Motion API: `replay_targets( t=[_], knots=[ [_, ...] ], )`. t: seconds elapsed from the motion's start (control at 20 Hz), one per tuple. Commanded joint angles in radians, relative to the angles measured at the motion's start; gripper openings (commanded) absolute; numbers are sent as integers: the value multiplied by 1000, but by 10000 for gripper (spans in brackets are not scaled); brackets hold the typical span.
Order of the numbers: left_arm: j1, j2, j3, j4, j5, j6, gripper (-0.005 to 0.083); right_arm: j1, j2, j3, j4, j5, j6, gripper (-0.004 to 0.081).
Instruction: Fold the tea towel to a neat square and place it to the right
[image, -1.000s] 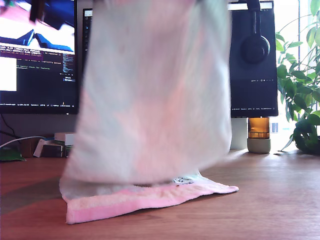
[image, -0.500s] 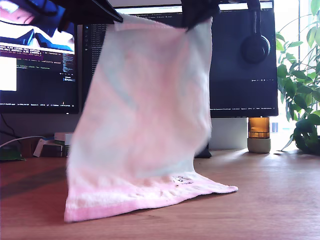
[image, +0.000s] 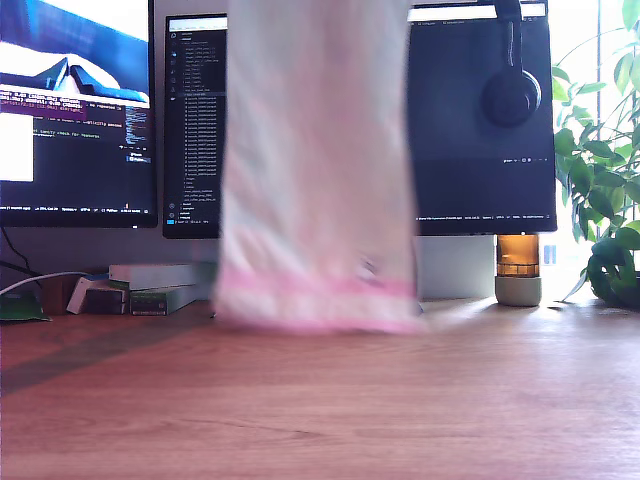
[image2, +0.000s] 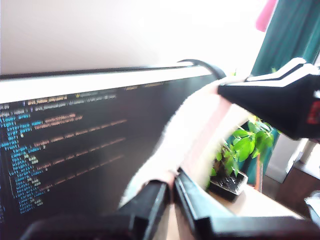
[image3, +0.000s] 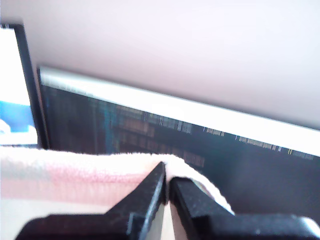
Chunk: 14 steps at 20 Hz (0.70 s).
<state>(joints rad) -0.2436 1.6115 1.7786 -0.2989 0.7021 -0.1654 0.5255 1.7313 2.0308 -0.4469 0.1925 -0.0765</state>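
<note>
Pink-white tea towel (image: 318, 180) hangs blurred, hem low.

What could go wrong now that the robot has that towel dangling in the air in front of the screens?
The tea towel hangs clear of the desk, held only by a thin pinch of hem in my first gripper and my second gripper; it might slip out. It looks blurred, probably swinging, so it could land crooked. It could also brush the monitor close behind it.
</note>
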Motion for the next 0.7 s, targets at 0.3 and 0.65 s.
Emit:
replay_targets(
  t=[0.3,0.65],
  knots=[
    [3,19,-26,-392,38,226,-21,-8,13,-10,-286,-59,32,-12],
    [12,18,-26,-361,37,245,-21,-10,13,-10,-241,-96,13,-13]
  ],
)
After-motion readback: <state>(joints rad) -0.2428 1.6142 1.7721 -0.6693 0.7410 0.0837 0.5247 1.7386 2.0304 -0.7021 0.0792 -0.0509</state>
